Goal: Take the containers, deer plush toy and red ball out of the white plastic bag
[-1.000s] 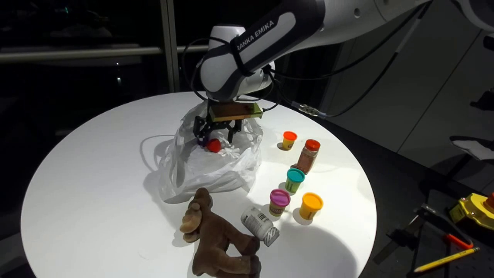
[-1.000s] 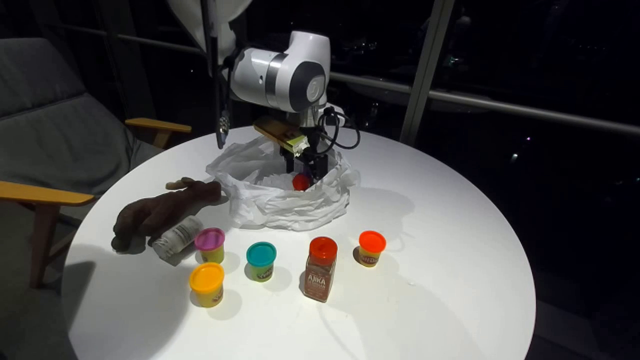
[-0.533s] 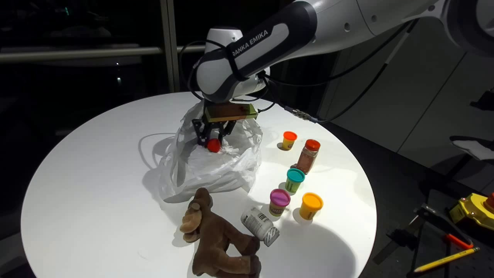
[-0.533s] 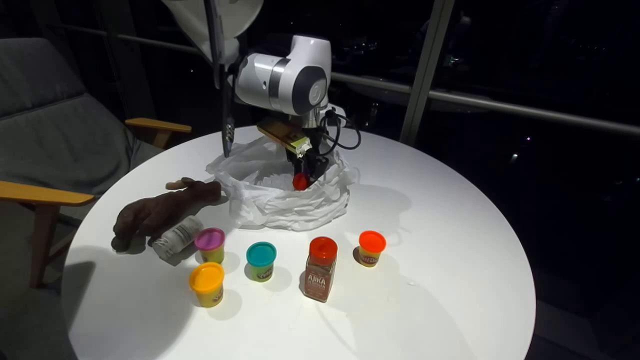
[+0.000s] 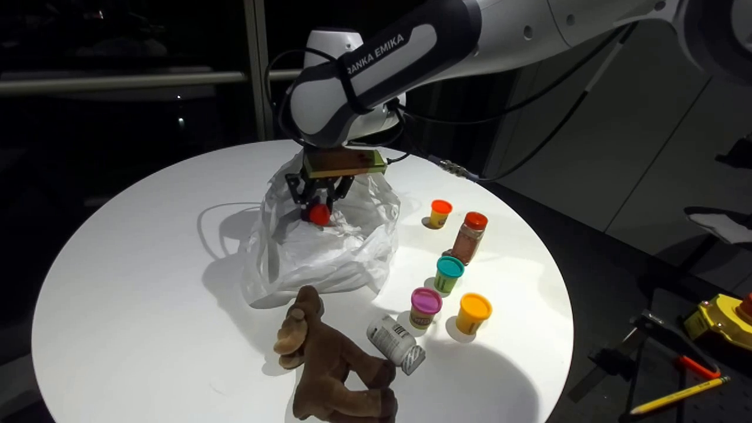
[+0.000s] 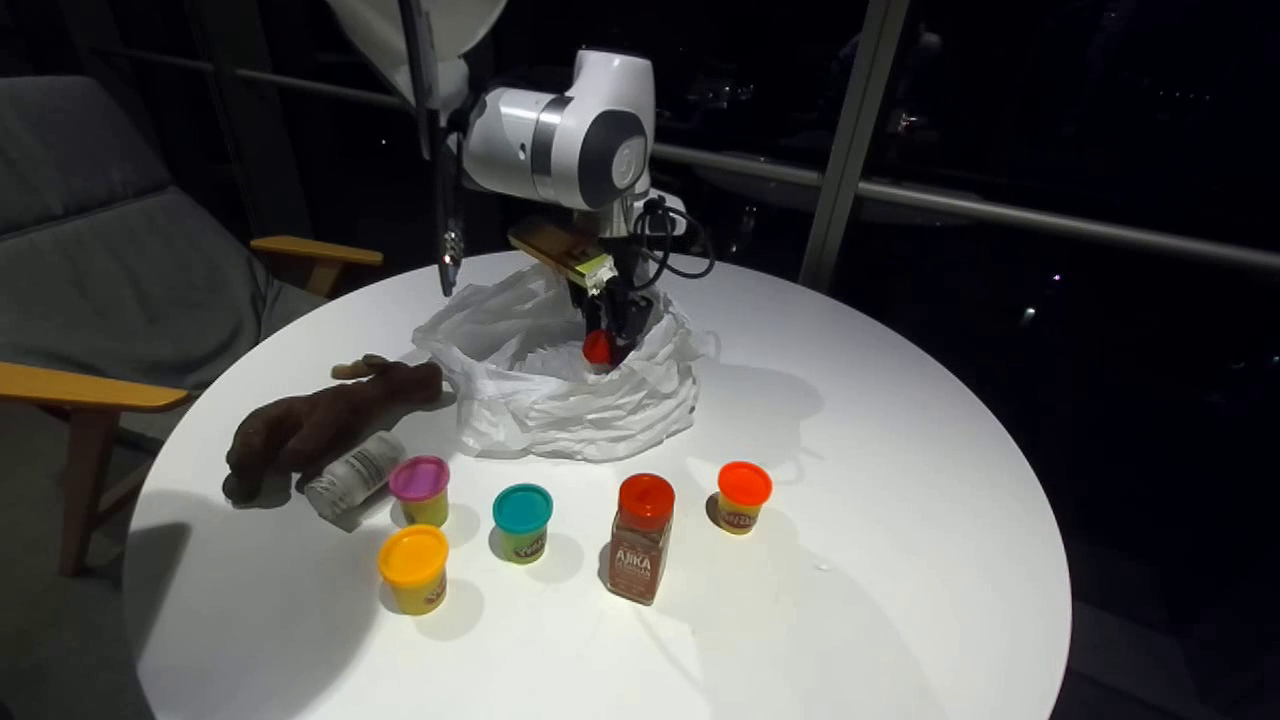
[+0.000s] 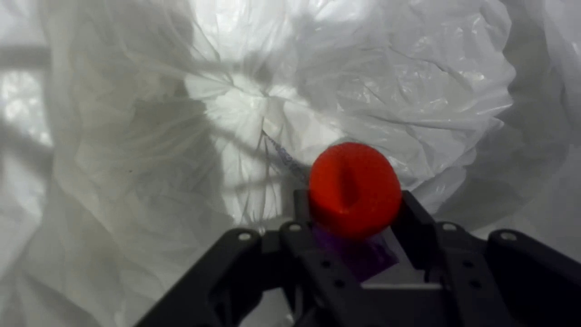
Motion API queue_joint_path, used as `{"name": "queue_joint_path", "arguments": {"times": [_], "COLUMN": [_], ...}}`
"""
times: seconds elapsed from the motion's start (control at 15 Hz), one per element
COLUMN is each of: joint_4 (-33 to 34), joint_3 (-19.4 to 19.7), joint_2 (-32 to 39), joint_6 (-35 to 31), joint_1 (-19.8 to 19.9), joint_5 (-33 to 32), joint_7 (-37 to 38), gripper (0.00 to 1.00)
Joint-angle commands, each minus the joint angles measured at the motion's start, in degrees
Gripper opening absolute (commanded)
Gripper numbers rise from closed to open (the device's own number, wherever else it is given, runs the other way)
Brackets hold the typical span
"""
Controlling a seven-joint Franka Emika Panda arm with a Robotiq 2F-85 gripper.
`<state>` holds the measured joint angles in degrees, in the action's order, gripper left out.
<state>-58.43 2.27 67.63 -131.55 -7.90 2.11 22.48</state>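
One dark window (image 6: 1010, 110) stood beyond the white plastic bag (image 5: 335, 267); a round white table (image 5: 147, 264) lay beneath it. Deer plush toy (image 5: 323, 364) lay outside the bag. Gripper (image 7: 355, 204), inside it, had just narrowed, part-closed, onto the red ball (image 7: 356, 179); both had risen slightly. Removal had likely begun.

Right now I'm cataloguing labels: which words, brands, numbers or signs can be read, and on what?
"RANKA EMIKA": robot arm, start hidden.
"AJIKA": red-capped spice jar, smaller line below blurred.
Too small or blurred to read: print on the white bottle, purple-lidded tub, orange-lidded tub, teal-lidded tub and red-lidded tub; the mark on the arm's joint cap. No number is legible.
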Motion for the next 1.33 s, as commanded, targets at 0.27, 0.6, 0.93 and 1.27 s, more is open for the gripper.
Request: {"name": "queue_joint_path", "arguments": {"times": [0.27,0.6,0.93,1.27], "joint_4": [-19.8,-32.7,-46.3,-61.0], "joint_3": [0.5,0.2,1.7,4.5], "joint_2": [-18.3,-29.4,-40.4,-51.1], "joint_6": [3.2,1.4,-4.1,-9.4], "joint_1": [-2.6,-3.0,-2.5,-1.9], "joint_5": [-0.6,-0.5,0.1,-1.3], "joint_7": [1.0,1.6,7.4,14.4], "gripper": [0.23,0.23,0.23,0.23]}}
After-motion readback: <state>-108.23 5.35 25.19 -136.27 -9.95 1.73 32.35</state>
